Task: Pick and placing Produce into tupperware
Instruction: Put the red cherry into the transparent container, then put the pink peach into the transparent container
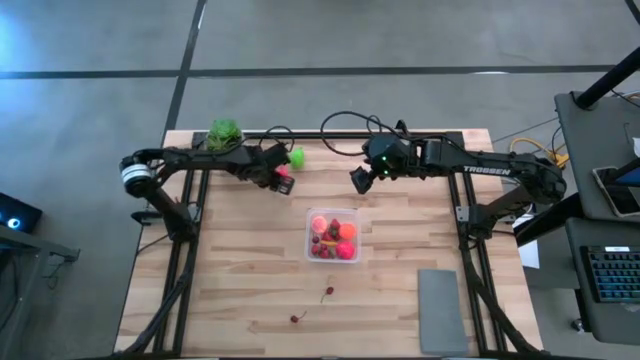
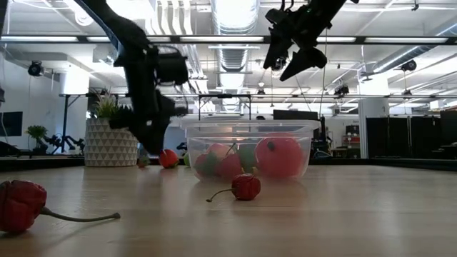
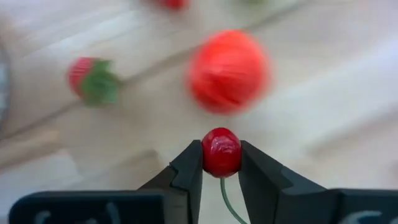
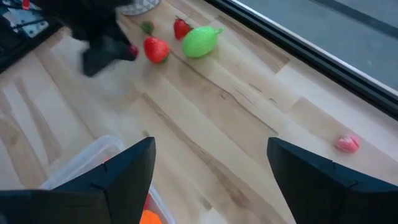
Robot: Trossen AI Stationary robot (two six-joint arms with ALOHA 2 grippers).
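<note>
- Because your left gripper [image 3: 221,163] has its fingers pinched on a small red cherry [image 3: 221,152], stem hanging down between them, you have the next piece of produce in hand near the desk's far edge, left of its middle.
- While that grip looks centred on the fruit, it is narrow and the cherry is round and smooth, so I judge it could slip if you swing fast.
- Since the tupperware [image 1: 334,236] sits near the middle of the desk with several red, pink and orange pieces already inside, your carry runs toward the centre.
- As your right gripper [image 4: 208,177] hangs above the desk beyond the container with its fingers wide and empty, it seems parked to leave that path free.
- Although the box is filling, a lime-green piece [image 1: 297,156], a strawberry [image 3: 93,79] and two cherries [image 1: 327,293] toward the near edge remain out.
</note>
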